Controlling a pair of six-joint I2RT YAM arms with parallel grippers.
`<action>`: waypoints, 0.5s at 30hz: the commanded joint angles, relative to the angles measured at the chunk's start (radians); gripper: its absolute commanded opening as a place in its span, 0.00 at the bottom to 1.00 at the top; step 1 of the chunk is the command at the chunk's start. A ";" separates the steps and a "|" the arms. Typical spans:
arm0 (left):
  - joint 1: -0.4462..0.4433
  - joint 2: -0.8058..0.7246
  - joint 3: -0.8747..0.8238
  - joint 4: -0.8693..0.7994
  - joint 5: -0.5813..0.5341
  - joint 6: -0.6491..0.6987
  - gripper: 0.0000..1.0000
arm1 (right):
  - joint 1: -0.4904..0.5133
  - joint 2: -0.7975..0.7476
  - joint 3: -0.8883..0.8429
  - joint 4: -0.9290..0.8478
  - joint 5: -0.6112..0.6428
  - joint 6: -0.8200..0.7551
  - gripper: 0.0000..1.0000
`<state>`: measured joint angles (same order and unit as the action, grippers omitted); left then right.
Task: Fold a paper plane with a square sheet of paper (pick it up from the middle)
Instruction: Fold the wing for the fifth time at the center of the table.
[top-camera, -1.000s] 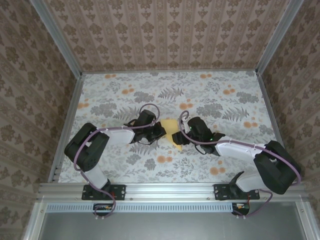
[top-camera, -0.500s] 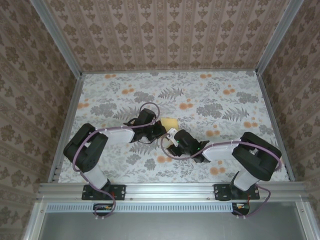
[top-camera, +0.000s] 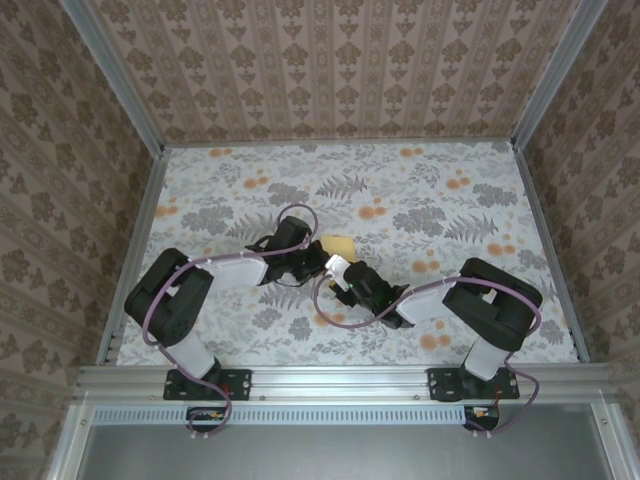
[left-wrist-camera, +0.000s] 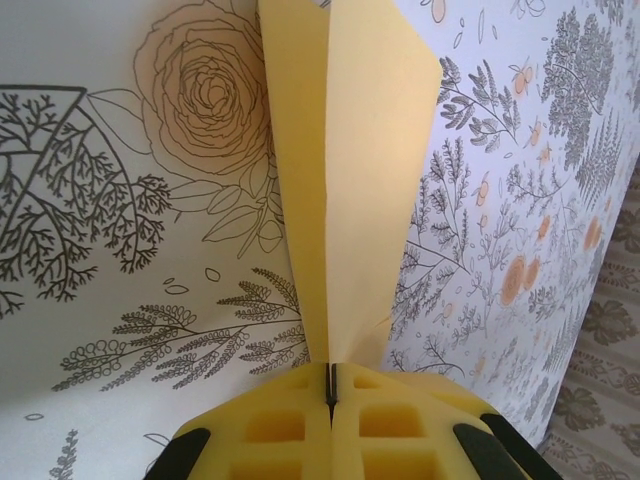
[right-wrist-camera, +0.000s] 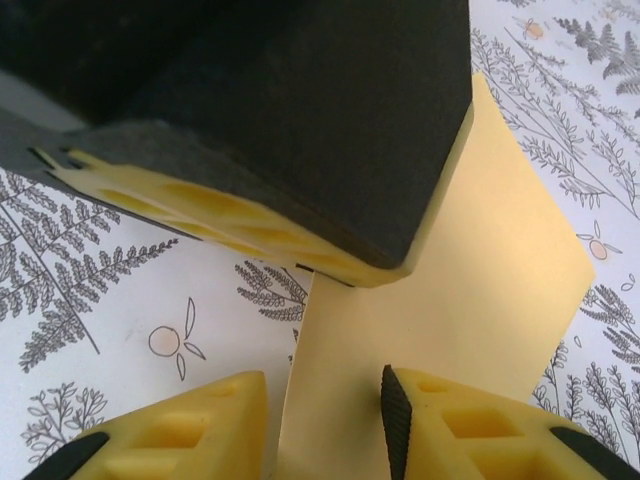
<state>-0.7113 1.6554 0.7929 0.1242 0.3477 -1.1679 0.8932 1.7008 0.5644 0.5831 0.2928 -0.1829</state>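
Observation:
The pale yellow sheet of paper (left-wrist-camera: 350, 180) is folded along a lengthwise crease into a tapered, dart-like shape. Its narrow end is pinched in my left gripper (left-wrist-camera: 330, 385), whose yellow foam pads are shut on it. From above, a corner of the paper (top-camera: 342, 244) sticks out past the left gripper (top-camera: 318, 262) at mid-table. My right gripper (right-wrist-camera: 325, 410) is open, with a gap between its pads. It straddles the near edge of the paper (right-wrist-camera: 480, 260), just beneath the left gripper's finger (right-wrist-camera: 300, 120). From above, the right gripper (top-camera: 342, 274) sits close beside the left one.
The table (top-camera: 450, 190) is covered in a floral print with small orange blotches (top-camera: 372, 211). Metal rails (top-camera: 135, 250) and patterned walls close it in on three sides. Both arms' forearms and cables cross the near half of the table.
My right gripper has swung left and in under the left gripper, and its jaws have narrowed around the paper's edge. The left gripper has stayed shut on the paper, nearly still.

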 joint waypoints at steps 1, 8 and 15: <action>0.003 -0.034 0.022 -0.027 0.016 -0.006 0.04 | 0.005 0.022 -0.001 0.049 0.030 -0.026 0.35; 0.024 -0.062 -0.001 -0.030 0.015 -0.015 0.05 | 0.005 0.027 0.000 0.051 0.028 -0.022 0.24; 0.079 -0.113 -0.005 -0.074 0.049 0.032 0.17 | 0.006 0.023 0.000 0.045 0.006 -0.014 0.10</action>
<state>-0.6590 1.5875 0.7925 0.0895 0.3725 -1.1633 0.8932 1.7180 0.5644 0.6189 0.3038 -0.1913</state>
